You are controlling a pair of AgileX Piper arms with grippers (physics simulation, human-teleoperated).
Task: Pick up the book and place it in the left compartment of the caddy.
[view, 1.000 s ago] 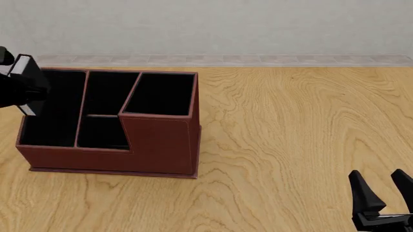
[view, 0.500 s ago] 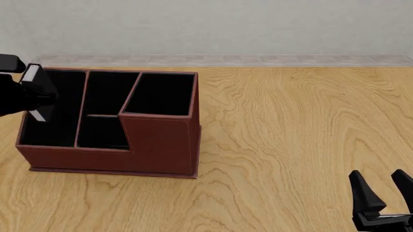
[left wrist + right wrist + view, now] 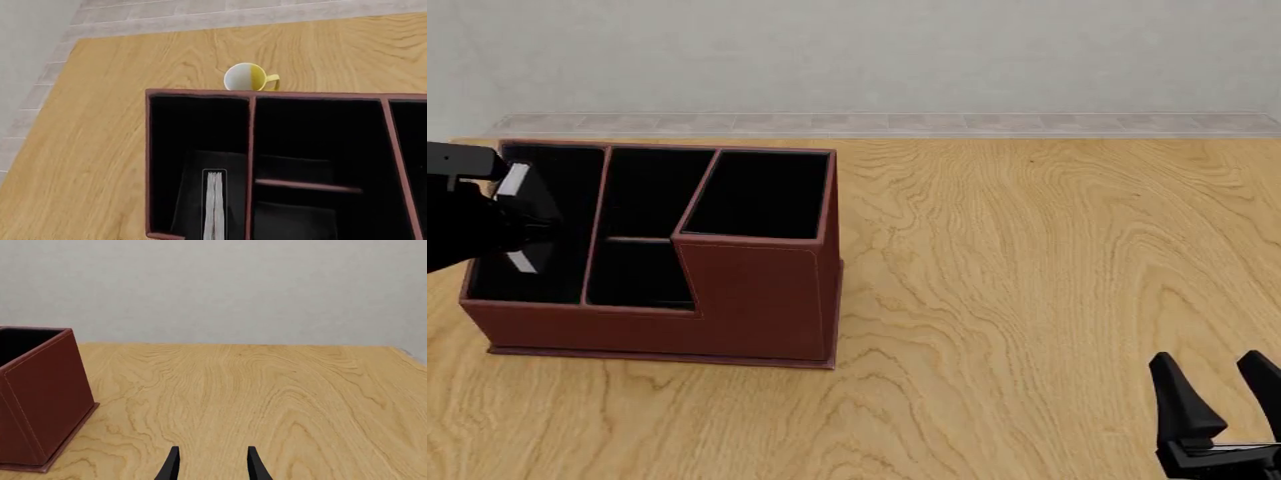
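Closest to me, my right gripper (image 3: 1224, 405) sits low at the near right edge of the table (image 3: 1028, 260), its two dark fingers spread apart with bare wood between them and nothing held; from its wrist camera the same fingertips (image 3: 172, 462) point out over open tabletop, with the caddy's tall corner off to one side. Further in on the left, the caddy (image 3: 747, 300) stands upright on the table, reddish-brown outside and black inside, its taller square section at the right end and two shorter divided slots in the middle. My left gripper (image 3: 510, 222) hangs over the caddy's left end, and I can see the book (image 3: 518, 210) with it, tilted, its white page edges showing at top and bottom against the dark arm; it looks pinched in the fingers, though the arm is so black against the lining that I cannot make out the fingers themselves. From the left wrist camera the book (image 3: 213, 205) shows edge-on, white pages between black covers, standing inside the left compartment (image 3: 193, 150), close beside the divider that separates it from the middle slots; I cannot tell whether it touches the floor of the slot. Beyond the caddy's far wall, a small yellow and white mug (image 3: 248, 77) stands on the table.
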